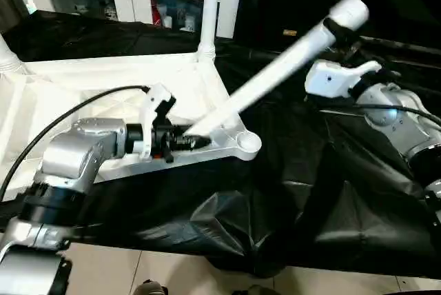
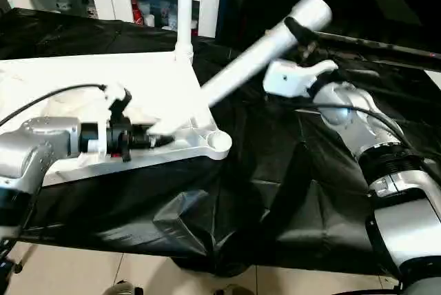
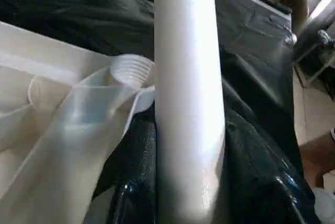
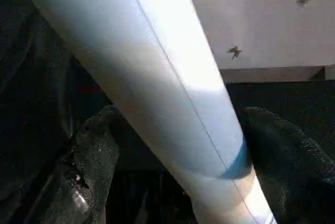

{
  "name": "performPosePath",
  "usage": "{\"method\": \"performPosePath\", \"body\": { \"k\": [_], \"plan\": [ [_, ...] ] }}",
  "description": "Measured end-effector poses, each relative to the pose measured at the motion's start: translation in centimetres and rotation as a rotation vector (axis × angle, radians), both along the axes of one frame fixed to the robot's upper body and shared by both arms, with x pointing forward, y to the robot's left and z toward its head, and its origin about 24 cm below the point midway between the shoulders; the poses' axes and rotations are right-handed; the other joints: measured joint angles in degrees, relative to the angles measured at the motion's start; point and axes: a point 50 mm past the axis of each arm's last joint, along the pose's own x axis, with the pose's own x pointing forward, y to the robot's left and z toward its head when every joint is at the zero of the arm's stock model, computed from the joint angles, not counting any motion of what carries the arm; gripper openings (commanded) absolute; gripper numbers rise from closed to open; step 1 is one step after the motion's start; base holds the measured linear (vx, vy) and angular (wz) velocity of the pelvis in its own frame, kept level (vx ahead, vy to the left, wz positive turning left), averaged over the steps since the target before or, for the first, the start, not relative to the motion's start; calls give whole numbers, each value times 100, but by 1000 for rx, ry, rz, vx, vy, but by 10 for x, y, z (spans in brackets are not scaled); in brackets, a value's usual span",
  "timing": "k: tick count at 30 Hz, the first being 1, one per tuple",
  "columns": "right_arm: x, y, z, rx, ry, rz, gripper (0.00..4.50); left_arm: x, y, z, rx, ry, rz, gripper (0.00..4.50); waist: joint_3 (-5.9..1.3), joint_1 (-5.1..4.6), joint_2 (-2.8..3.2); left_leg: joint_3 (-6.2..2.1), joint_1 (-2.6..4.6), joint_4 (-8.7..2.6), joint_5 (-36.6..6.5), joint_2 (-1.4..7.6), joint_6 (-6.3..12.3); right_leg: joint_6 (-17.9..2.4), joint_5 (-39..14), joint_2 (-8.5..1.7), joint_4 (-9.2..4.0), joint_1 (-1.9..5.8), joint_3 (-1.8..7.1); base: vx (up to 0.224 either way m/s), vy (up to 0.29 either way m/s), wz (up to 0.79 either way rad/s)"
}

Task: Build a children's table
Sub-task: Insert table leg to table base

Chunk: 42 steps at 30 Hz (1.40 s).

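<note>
Leg number three is the business of this step: a long white tube lying slanted from the upper right of the frame down to the middle, held only at its lower end. The left hand is closed on its thin lower end, near the empty corner socket of the tabletop. The right hand is at the thick upper end, its black fingers standing wide on either side of the tube, so I judge it not yet a grip on the tube.

To do the step well, I think the tube must first be raised toward upright, then its lower end brought directly over the socket. The threaded collar seen in the left wrist view suggests that the leg should enter straight, because a tilted entry could jam or push the tabletop along the black-draped worktop. Once both hold it, the two hands should move together, so that the tube does not bend between them.

Count, as far as visible: one tabletop, lying underside up at the left of the frame; two legs already standing, one at the top centre and one at the left edge; one leg in the left hand. A fourth leg I cannot find. Two hands, only the left occupied.
</note>
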Motion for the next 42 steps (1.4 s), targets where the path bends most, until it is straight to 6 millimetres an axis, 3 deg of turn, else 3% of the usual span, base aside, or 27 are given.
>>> {"method": "performPosePath", "body": {
  "k": [3, 6, 7, 14, 26, 34, 37, 39, 42],
  "plan": [
    [1, -4, -2, -2, 18, -19, 343, -1, 5, 2, 13, 1, -5, 138, 0, -27, 0, -2, 0, 6, 0, 0, 0, -2, 2, 0, 3, 0, 0, 0, 0, 0],
    [2, -8, -6, -5, 40, -33, 340, -1, 9, 4, 26, -3, -9, 138, 0, -57, 0, -2, -5, 12, -2, 0, 3, -3, 2, 0, 2, 0, 2, 0, 0, 0],
    [1, -9, -8, -6, 52, -31, 314, -2, 10, 4, 29, -3, -11, 138, 0, -64, 0, -1, -7, 13, -3, 0, 4, -3, 2, 0, 2, -1, 2, 0, 0, 0],
    [0, -13, -15, -13, 98, -36, 260, -2, 14, 7, 41, -6, -12, 138, 0, -70, 0, -1, -15, 13, -3, 0, 4, -4, 3, 1, 3, -11, 2, 0, 0, 0],
    [-2, -16, -31, 26, 164, -58, 227, 3, 20, 19, 7, -117, 18, 138, 0, -63, 0, -1, -19, 19, -3, 1, 4, -8, 6, 1, 5, -13, 2, 0, 0, 0],
    [-5, -23, -42, 162, 258, -99, 216, 20, 18, 49, -169, -223, 55, 138, 0, -79, 1, -1, -20, 28, -3, 1, 6, -16, 14, 4, 8, -13, 4, 0, 0, 0],
    [-6, -18, -47, 273, 281, -96, 211, 31, 19, 66, -346, -259, 141, 208, 0, -80, 1, -3, -17, 29, -3, 3, 5, -19, 16, 8, 9, -12, 4, 0, 0, 0],
    [-7, -8, -57, 362, 314, -79, 206, 43, 32, 77, -416, -304, 317, 215, -1, -99, 3, -6, -13, 30, -3, 4, 5, -25, 22, 13, 9, -12, 5, 0, 0, 0],
    [-12, -15, -71, 440, 370, -134, 199, 50, 54, 81, -453, -346, 509, 234, 1, -75, 8, -12, -18, 29, -4, 1, 7, -26, 23, 13, 4, -13, 5, 0, 0, 0]
  ]
}}
